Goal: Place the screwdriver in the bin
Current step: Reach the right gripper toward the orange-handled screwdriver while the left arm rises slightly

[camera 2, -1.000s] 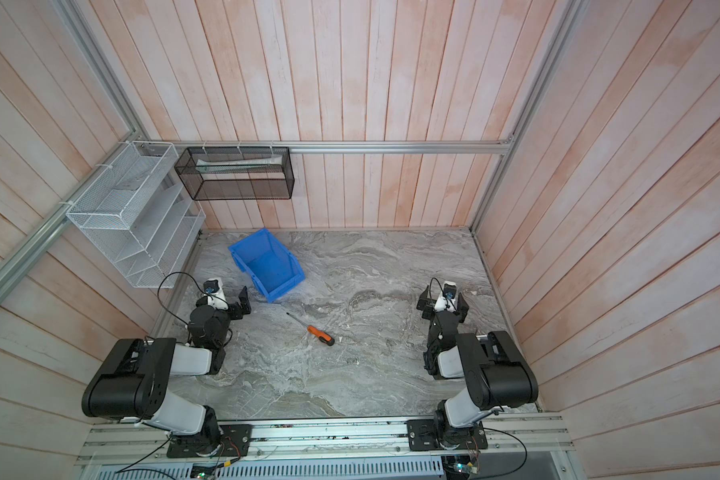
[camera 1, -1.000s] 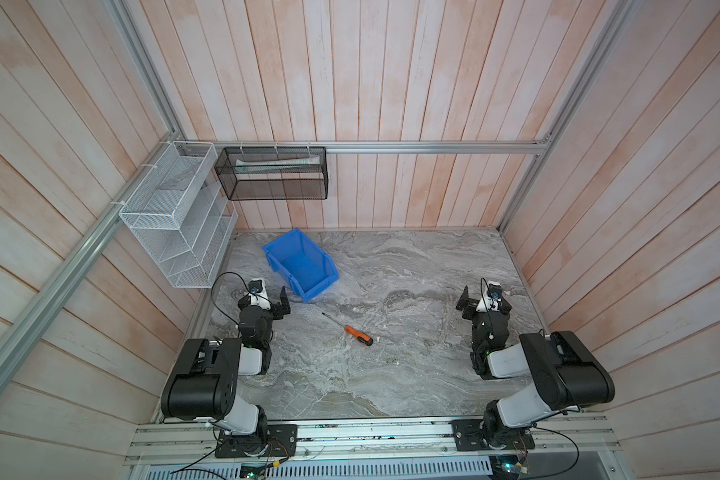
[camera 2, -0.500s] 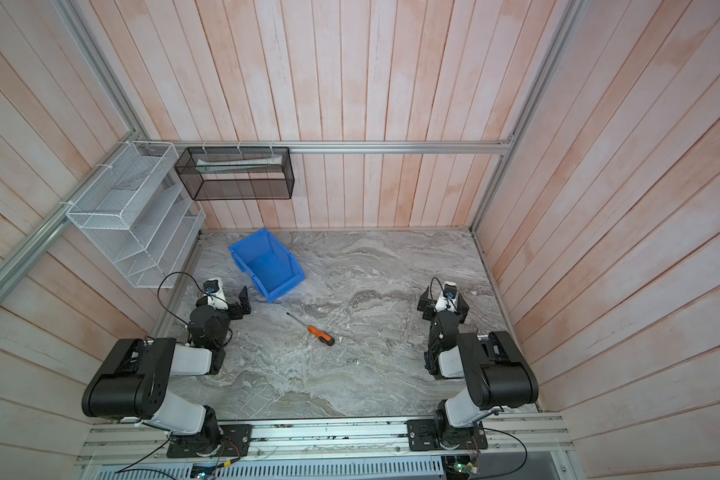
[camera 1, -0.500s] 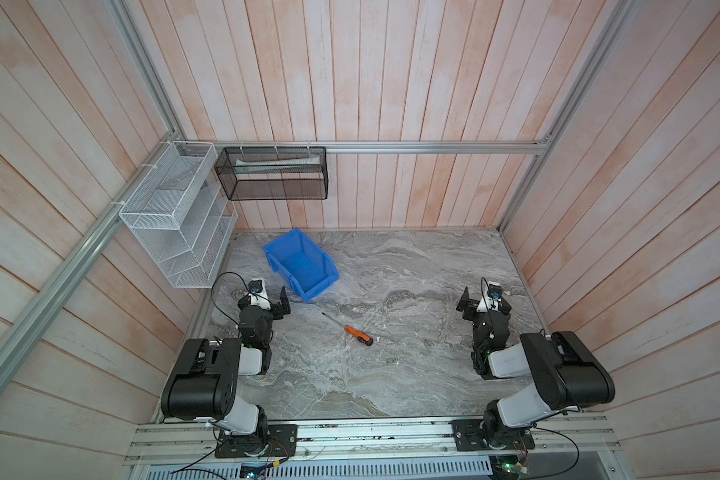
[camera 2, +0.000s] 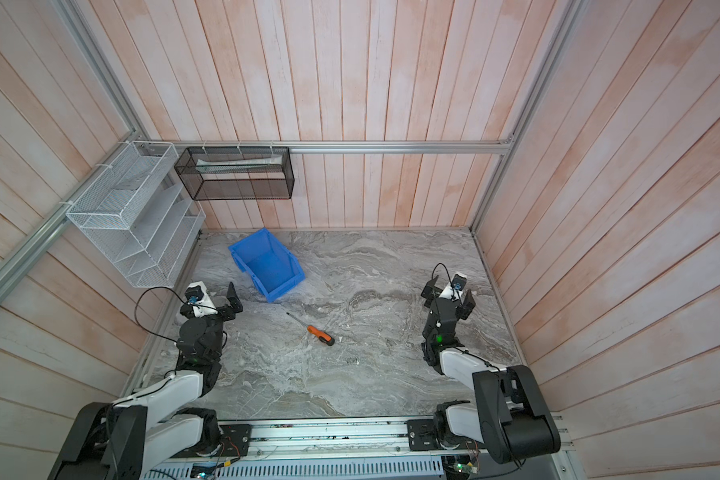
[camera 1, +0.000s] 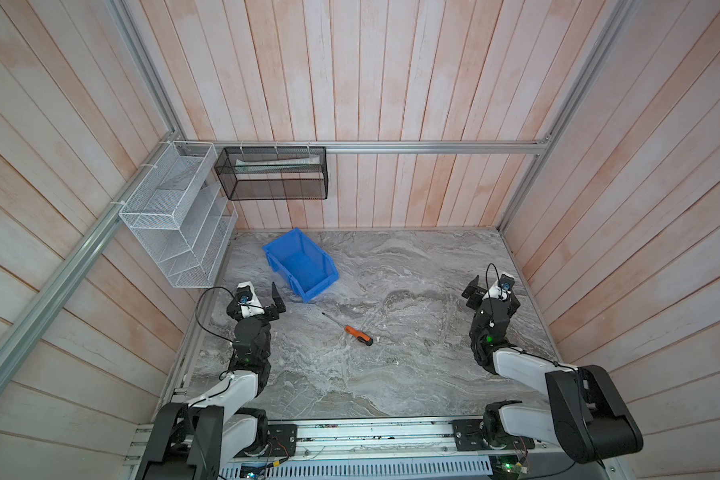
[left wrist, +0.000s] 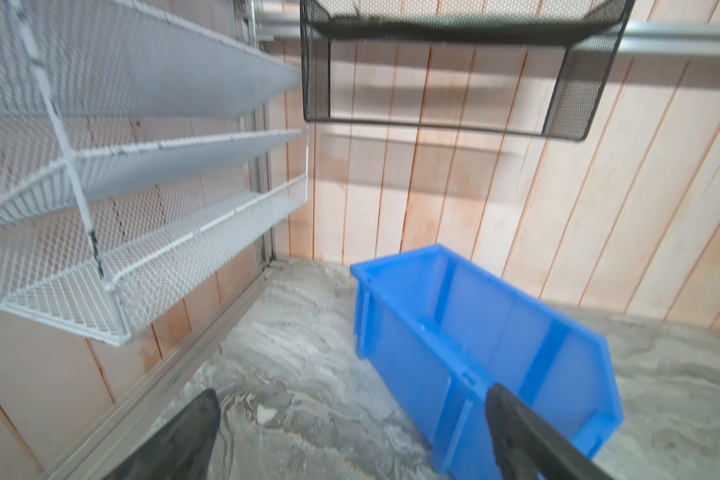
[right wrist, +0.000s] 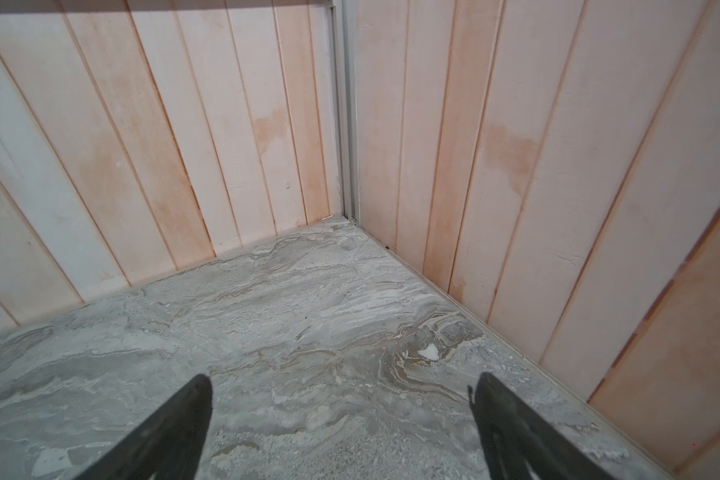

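The screwdriver (camera 1: 356,333) (camera 2: 319,335), with an orange handle, black butt and thin dark shaft, lies flat on the marble floor in both top views. Its shaft points toward the bin (camera 1: 302,266) (camera 2: 269,266), a bright blue open-top bin that stands empty at the back left. My left gripper (camera 1: 254,301) (camera 2: 208,301) is open and empty, to the left of the screwdriver. In the left wrist view the left gripper (left wrist: 352,395) has the bin (left wrist: 466,316) just beyond one finger. My right gripper (camera 1: 492,291) (camera 2: 449,293) (right wrist: 341,379) hangs open and empty by the right wall, facing the back right corner.
A white wire-mesh rack (camera 1: 175,216) (left wrist: 134,232) hangs on the left wall above the floor. A black mesh basket (camera 1: 273,172) (left wrist: 454,62) hangs on the back wall over the bin. Wooden walls enclose the marble floor (camera 1: 391,374) on three sides.
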`<state>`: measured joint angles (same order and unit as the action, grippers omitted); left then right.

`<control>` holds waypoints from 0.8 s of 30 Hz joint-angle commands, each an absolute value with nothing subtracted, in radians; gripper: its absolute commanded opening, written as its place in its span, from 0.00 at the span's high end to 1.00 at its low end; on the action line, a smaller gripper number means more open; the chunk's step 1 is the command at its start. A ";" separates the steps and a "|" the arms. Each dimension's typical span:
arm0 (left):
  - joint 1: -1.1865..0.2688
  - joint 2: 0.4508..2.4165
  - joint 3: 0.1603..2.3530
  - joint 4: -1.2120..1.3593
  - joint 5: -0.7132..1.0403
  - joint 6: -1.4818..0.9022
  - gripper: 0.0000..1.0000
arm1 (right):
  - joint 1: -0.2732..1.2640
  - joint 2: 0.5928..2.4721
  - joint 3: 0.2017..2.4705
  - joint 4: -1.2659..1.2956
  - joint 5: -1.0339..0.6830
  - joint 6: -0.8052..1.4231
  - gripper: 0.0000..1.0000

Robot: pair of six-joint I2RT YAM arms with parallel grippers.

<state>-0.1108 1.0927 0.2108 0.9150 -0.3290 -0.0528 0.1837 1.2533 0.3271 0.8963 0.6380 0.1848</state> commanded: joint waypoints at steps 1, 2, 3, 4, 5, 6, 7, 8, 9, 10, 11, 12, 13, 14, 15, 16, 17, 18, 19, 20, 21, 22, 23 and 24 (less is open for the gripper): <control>-0.175 1.008 0.274 0.683 -0.500 -0.065 0.00 | 0.189 1.181 0.367 0.723 0.619 0.287 0.01; -0.189 0.976 0.285 0.629 -0.496 -0.095 0.00 | 0.190 1.162 0.375 0.704 0.558 0.289 0.01; -0.203 0.951 0.295 0.587 -0.489 -0.127 0.00 | 0.191 1.146 0.385 0.679 0.512 0.294 0.01; -0.219 0.921 0.304 0.540 -0.473 -0.153 0.00 | 0.197 1.131 0.401 0.650 0.461 0.297 0.02; -0.234 0.895 0.314 0.494 -0.465 -0.182 0.00 | 0.207 1.121 0.420 0.618 0.414 0.295 0.02; -0.247 0.873 0.325 0.455 -0.456 -0.202 0.00 | 0.220 1.117 0.441 0.583 0.387 0.290 0.02; -0.260 0.851 0.335 0.419 -0.441 -0.215 0.00 | 0.244 1.115 0.465 0.544 0.368 0.281 0.02; -0.272 0.831 0.347 0.382 -0.427 -0.228 0.00 | 0.268 1.118 0.490 0.509 0.335 0.267 0.02; -0.282 0.817 0.356 0.353 -0.416 -0.247 0.00 | 0.291 1.123 0.507 0.483 0.297 0.254 0.02; -0.291 0.801 0.365 0.325 -0.388 -0.282 0.00 | 0.323 1.135 0.533 0.439 0.279 0.243 0.02; -0.297 0.793 0.374 0.301 -0.338 -0.316 0.00 | 0.361 1.150 0.555 0.401 0.272 0.233 0.02; -0.304 0.790 0.383 0.278 -0.297 -0.347 0.00 | 0.392 1.168 0.579 0.369 0.255 0.223 0.02; -0.318 0.794 0.395 0.251 -0.263 -0.381 0.00 | 0.424 1.191 0.604 0.331 0.233 0.214 0.02; -0.336 0.802 0.406 0.227 -0.235 -0.397 0.00 | 0.473 1.215 0.631 0.293 0.219 0.209 0.02; -0.354 0.812 0.415 0.209 -0.213 -0.400 0.00 | 0.499 1.238 0.654 0.263 0.211 0.208 0.02; -0.374 0.826 0.426 0.187 -0.197 -0.402 0.00 | 0.527 1.263 0.673 0.231 0.199 0.212 0.02; -0.393 0.843 0.438 0.165 -0.181 -0.399 0.00 | 0.555 1.287 0.688 0.209 0.193 0.223 0.02; -0.406 0.857 0.442 0.156 -0.164 -0.390 0.00 | 0.582 1.305 0.696 0.196 0.194 0.231 0.02; -0.418 0.875 0.444 0.156 -0.136 -0.379 0.00 | 0.613 1.321 0.698 0.189 0.194 0.233 0.02; -0.424 0.895 0.450 0.147 -0.114 -0.371 0.00 | 0.649 1.338 0.697 0.188 0.189 0.230 0.02; -0.430 0.914 0.462 0.120 -0.108 -0.367 0.00 | 0.677 1.355 0.697 0.186 0.186 0.227 0.02; -0.435 0.926 0.476 0.092 -0.112 -0.369 0.00 | 0.706 1.367 0.697 0.188 0.186 0.227 0.02; -0.440 0.937 0.487 0.064 -0.116 -0.369 0.00 | 0.733 1.387 0.698 0.189 0.184 0.228 0.02; -0.441 0.942 0.492 0.043 -0.117 -0.370 0.00 | 0.758 1.405 0.697 0.197 0.173 0.230 0.02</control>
